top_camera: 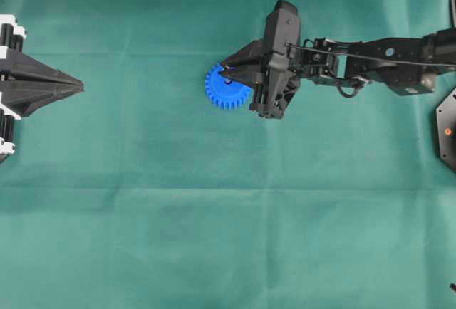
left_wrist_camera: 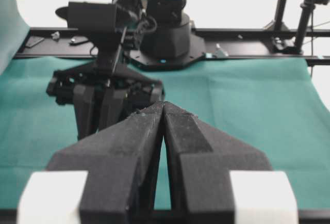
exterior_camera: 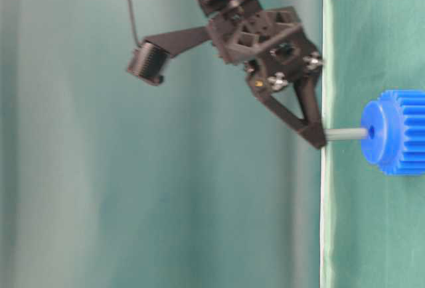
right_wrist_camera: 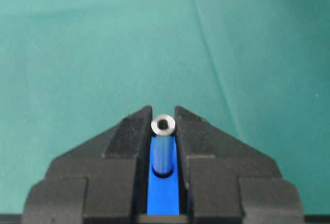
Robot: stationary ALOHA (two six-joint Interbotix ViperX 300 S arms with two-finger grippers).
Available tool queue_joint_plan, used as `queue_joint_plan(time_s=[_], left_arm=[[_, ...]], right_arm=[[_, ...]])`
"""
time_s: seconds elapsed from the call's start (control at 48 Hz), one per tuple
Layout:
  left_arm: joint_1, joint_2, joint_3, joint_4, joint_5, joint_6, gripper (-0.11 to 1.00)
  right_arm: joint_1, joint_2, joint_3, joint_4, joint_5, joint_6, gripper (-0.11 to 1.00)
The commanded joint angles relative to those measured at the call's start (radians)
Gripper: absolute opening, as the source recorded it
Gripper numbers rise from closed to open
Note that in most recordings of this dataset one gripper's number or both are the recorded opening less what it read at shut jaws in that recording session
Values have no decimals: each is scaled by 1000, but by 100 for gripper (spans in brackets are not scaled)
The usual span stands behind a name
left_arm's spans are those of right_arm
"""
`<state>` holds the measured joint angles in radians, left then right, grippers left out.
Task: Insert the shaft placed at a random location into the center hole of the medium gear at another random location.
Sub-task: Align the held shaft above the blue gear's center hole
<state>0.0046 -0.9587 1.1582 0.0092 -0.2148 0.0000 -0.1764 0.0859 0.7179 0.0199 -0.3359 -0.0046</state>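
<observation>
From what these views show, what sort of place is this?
Most likely a robot lab bench: a green cloth covers the table, camera stands rise behind the arm's base, and the right claw holds a metal shaft at a blue gear.

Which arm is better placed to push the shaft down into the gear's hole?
Right. Its end effector is shut on the shaft, whose tip meets the center hole of the medium gear. The left end effector is held shut high above the table.

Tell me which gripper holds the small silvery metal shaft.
The right gripper, over the bright blue toothed gear; the left gripper is held shut and empty high above the table.
</observation>
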Motion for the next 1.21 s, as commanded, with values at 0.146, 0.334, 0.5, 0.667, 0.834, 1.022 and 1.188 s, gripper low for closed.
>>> queue_joint_plan(time_s=[0.146,0.334,0.5,0.667,0.834,1.022,1.188], left_arm=[[2,6,-18,3,-11,-2,0],[2,6,-17,3,-12,-2,0],[2,6,-17,3,-12,-2,0],[2,6,-17,3,-12,-2,0],[2,6,-17,3,-14,-2,0],[2,6,-17,3,-14,-2,0],[2,8,-15,3,-12,-2,0]], right_arm=[[2,-84,-9,-5,38,-14,14],[2,-77,-8,-5,31,-14,14],[2,-43,-6,-3,2,-14,14],[2,3,-6,0,-31,-11,14],[2,26,-6,3,-40,-6,14],[3,32,-5,5,-40,-5,14],[3,37,-2,5,-46,-5,14]])
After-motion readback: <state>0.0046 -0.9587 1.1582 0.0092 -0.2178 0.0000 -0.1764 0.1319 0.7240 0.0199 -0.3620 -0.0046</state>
